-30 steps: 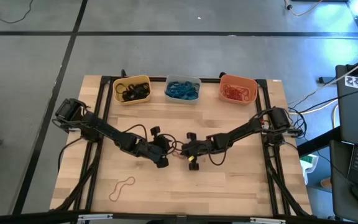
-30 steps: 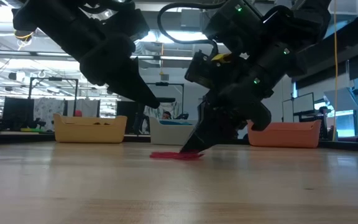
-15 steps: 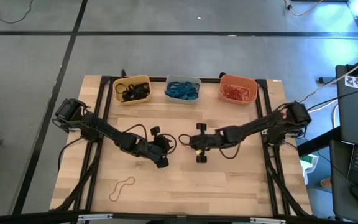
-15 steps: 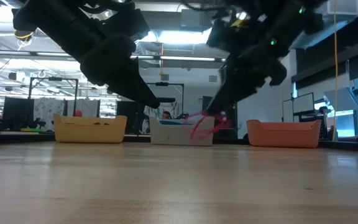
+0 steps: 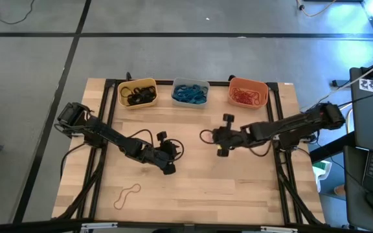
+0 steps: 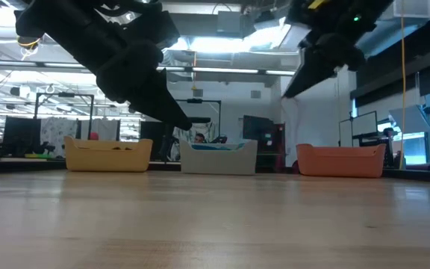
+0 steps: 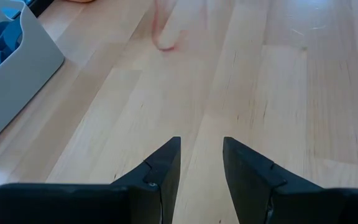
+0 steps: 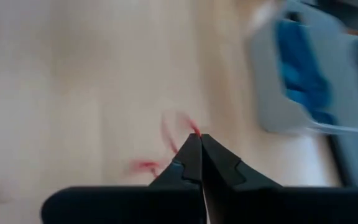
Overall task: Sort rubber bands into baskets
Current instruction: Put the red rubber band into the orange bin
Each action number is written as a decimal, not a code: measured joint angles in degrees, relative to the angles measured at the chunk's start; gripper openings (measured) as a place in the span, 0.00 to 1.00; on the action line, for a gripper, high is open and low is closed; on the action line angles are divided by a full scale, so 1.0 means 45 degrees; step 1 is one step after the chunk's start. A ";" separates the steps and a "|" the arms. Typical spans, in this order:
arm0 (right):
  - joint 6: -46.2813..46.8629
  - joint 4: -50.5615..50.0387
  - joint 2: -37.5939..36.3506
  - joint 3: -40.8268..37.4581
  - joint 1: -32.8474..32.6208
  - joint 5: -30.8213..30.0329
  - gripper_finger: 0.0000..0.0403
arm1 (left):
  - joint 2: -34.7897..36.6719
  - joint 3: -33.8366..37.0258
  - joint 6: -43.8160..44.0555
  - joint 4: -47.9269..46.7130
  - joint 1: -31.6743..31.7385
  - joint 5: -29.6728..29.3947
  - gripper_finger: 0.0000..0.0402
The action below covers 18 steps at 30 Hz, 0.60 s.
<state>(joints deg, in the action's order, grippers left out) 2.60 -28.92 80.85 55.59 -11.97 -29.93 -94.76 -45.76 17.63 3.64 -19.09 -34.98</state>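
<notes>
My right gripper (image 5: pixel 215 136) hangs above the table's middle, right of centre, shut on a red-orange rubber band (image 5: pixel 205 136). In the right wrist view the band (image 8: pixel 166 134) shows as a blurred red loop below the fingertips. My left gripper (image 7: pixel 201 155) stands open just left of centre, low over the wood, with nothing between its fingers. Three baskets stand along the far edge: a yellow one (image 5: pixel 138 94) with black bands, a pale grey one (image 5: pixel 190 92) with blue bands, an orange one (image 5: pixel 248 92) with red-orange bands. One more band (image 5: pixel 127 195) lies flat on the table near the front left. My right gripper pinches the red-orange band between its two fingertips, by a short stretch of the loop (image 8: pixel 195 131). The fingers slant down from the table's right side. The rest of the loop hangs slack below them, clear of the table.
Bare wood (image 5: pixel 238 188) lies between the arms and the near edge. Black frame rails (image 5: pixel 278 110) run along the table's left and right sides. The right arm (image 6: pixel 327 45) is high in the low view, the left arm (image 6: pixel 125 67) slants down to the table.
My right gripper, shut on the red-orange band, has risen from the table and drawn back toward the right and far edges, tipping less steeply down. The band, which lay on the wood a second ago, now hangs lifted clear.
</notes>
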 joint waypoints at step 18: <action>-0.0990 -0.2558 -0.3408 0.0005 0.4468 -0.1817 0.00 | 0.0000 0.0000 0.0067 0.0000 0.0000 0.0000 0.29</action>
<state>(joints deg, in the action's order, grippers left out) -1.85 -40.43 65.51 55.61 8.14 -38.11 -94.76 -45.76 17.93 3.64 -19.09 -34.98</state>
